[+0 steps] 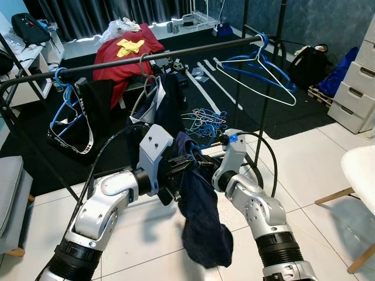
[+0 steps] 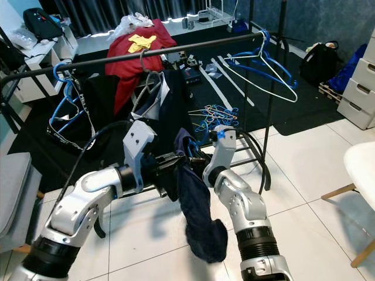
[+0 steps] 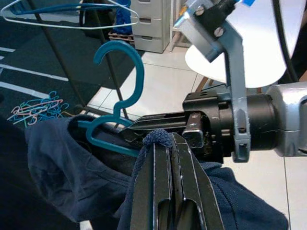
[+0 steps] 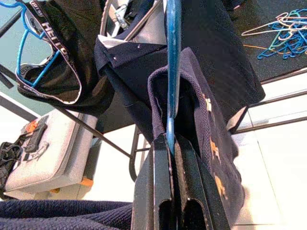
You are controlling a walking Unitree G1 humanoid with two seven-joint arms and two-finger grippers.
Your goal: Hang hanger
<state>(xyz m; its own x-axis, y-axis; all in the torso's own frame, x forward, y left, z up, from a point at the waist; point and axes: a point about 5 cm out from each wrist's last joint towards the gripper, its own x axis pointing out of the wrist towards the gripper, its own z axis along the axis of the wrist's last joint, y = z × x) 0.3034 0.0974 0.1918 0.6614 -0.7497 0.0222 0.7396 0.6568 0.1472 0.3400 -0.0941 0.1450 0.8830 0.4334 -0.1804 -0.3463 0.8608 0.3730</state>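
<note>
head stereo pair looks forward and down from above both arms, sharing the clothes rail (image 1: 146, 58), white tile floor (image 2: 304, 158) and loose hanger pile (image 1: 205, 120). left wrist cam sits close along its fingers, facing the teal hanger (image 3: 117, 103). right wrist cam, equally close, faces the rail's hung clothes.

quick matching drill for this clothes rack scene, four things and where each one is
Things:
1 navy garment
2 white hanger
3 red shirt
4 pile of hangers

Places:
A on the dark floor beyond the rack
B held between both grippers
C hooked on the rail, robot's right end
D draped over something behind the rack

Pairs: 1-B, 2-C, 3-D, 4-A
</note>
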